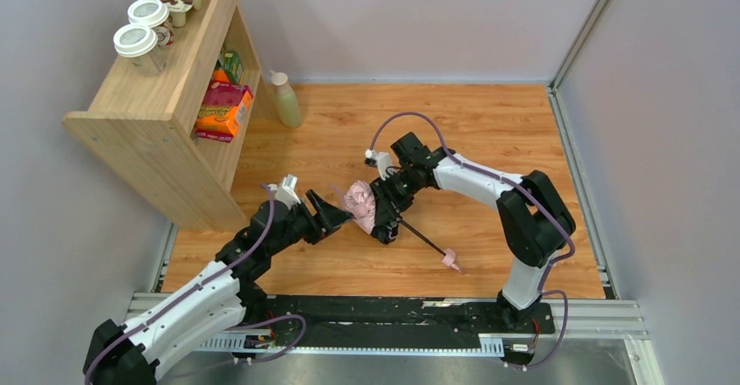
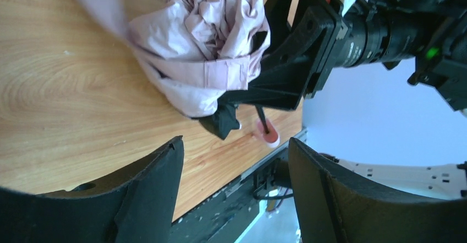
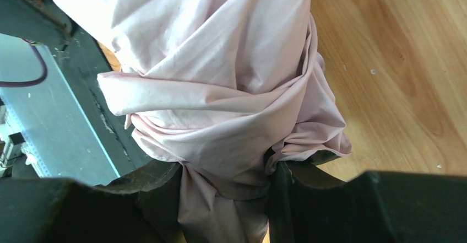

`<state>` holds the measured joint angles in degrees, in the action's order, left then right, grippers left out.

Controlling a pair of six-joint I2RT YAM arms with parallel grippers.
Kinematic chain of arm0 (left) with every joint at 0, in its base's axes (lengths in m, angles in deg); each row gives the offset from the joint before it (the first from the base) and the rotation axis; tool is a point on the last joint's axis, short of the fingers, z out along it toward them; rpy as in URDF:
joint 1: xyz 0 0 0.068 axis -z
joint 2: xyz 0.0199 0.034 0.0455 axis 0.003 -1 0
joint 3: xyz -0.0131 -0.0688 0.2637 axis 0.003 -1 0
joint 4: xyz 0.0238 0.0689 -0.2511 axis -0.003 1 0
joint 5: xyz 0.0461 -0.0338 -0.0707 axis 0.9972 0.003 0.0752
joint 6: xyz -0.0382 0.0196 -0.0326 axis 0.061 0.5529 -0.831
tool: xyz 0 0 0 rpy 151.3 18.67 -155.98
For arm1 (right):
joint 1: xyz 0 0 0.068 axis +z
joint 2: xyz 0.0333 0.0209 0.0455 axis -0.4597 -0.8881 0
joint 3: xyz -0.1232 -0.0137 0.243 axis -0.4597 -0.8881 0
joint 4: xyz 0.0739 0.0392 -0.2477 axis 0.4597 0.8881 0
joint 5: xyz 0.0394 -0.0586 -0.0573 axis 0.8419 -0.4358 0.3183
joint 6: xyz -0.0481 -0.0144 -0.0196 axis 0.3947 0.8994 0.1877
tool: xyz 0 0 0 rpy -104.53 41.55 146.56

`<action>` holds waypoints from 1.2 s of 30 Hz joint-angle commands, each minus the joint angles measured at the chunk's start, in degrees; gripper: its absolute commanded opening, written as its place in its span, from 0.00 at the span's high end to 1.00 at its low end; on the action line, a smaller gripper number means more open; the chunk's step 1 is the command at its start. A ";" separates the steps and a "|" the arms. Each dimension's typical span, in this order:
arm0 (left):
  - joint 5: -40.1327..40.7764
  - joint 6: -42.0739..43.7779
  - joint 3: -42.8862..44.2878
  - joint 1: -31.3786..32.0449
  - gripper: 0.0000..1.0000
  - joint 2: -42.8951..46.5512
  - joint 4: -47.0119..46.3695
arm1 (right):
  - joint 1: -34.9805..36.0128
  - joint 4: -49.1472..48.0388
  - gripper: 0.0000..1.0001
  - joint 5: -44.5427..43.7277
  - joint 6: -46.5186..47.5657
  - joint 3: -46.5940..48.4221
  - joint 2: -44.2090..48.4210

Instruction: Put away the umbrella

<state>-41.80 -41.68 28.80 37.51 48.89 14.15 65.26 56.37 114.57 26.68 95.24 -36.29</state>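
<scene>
- Umbrella (image 1: 360,202): you have it near the middle of the worktop (image 1: 489,140), between your two arms, with its pale pink canopy (image 3: 220,88) bunched and crumpled.
- Its thin black shaft (image 1: 425,242) slants from the canopy toward the near right and ends in the small pink handle (image 1: 452,261), down by the wood.
- Your right end effector (image 1: 385,224) is closed on the umbrella. In the right wrist view the folded fabric is pinched between the two black fingers (image 3: 148,190) and bulges out beyond them.
- Your left end effector (image 2: 235,146) stands wide open with nothing between its fingers. It points at the canopy from the left, just beside it; I cannot tell whether a fingertip touches the fabric.
- At the far left you have a wooden shelf unit (image 1: 157,114) with lidded cups (image 1: 140,44) on top, and a pale green bottle (image 1: 285,101) stands beside it.
</scene>
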 commanded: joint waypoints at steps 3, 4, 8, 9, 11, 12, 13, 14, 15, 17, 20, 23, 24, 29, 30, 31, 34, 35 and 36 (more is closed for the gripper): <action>3.33 0.73 5.33 -0.25 0.24 -2.38 -5.23 | 2.54 -3.55 1.00 2.95 -3.91 1.47 5.13; 2.98 1.01 7.07 -0.25 0.24 -4.48 -4.54 | 2.80 -3.54 1.00 2.69 -4.08 1.56 5.39; 2.45 4.70 11.83 -0.25 0.24 -8.88 -1.81 | 3.68 -2.14 1.00 2.07 -4.52 2.70 6.45; 2.45 5.74 12.79 -0.25 0.23 -9.41 -0.06 | 3.77 -1.79 1.00 2.42 -4.61 2.97 6.71; 2.10 7.85 14.81 -0.25 0.24 -9.68 3.46 | 3.77 -1.00 1.00 2.33 -4.87 3.49 7.24; 1.14 8.99 15.35 -0.25 0.27 -8.81 5.91 | 3.68 -0.03 1.00 1.64 -4.87 4.02 7.42; 0.44 11.18 15.96 -0.25 0.45 -8.11 7.15 | 3.68 0.93 1.00 0.41 -4.87 4.46 7.85; 0.08 11.81 15.88 -0.25 0.54 -5.75 8.03 | 3.60 1.46 1.00 -0.56 -4.87 4.64 8.55; 0.69 11.38 15.62 -0.25 0.64 -4.60 11.52 | 3.68 1.64 1.00 -1.44 -4.61 4.47 9.34; 2.88 7.71 15.09 -0.25 0.69 -0.03 17.15 | 3.68 1.91 1.00 -1.80 -3.38 3.85 11.63; 2.72 2.34 15.35 -0.25 0.57 4.37 24.98 | 4.03 3.84 1.00 -3.29 1.36 4.03 13.83; 4.12 -8.02 18.24 -0.43 0.39 5.17 39.27 | 6.22 4.54 1.00 -7.93 6.01 3.76 18.21; 3.95 -12.40 18.69 -0.69 0.33 5.17 40.98 | 7.19 4.89 1.00 -9.17 7.24 3.85 19.19; 1.32 -30.17 19.57 -1.39 0.27 7.62 49.94 | 10.80 10.42 1.00 -16.20 13.49 6.48 22.44; 1.05 -35.94 19.40 -1.48 0.27 8.07 50.75 | 11.59 11.13 1.00 -17.26 14.45 6.75 23.23; 0.87 -38.60 19.40 -1.48 0.27 9.20 52.41 | 12.99 11.83 1.00 -18.05 15.68 6.92 23.93; 1.74 -49.08 19.39 -1.48 0.26 11.32 54.27 | 16.07 13.77 1.00 -21.04 17.27 7.54 26.13; 3.75 -50.05 19.14 -1.48 0.26 12.02 53.66 | 16.86 14.04 1.00 -21.48 17.45 7.63 26.75; 5.07 -51.19 19.13 -1.48 0.26 11.85 54.09 | 17.21 14.30 1.00 -21.40 17.36 7.54 27.28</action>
<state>-39.59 -76.84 46.50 36.38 59.36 64.23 80.08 68.96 97.08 40.03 99.54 -13.32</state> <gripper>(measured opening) 0.739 0.444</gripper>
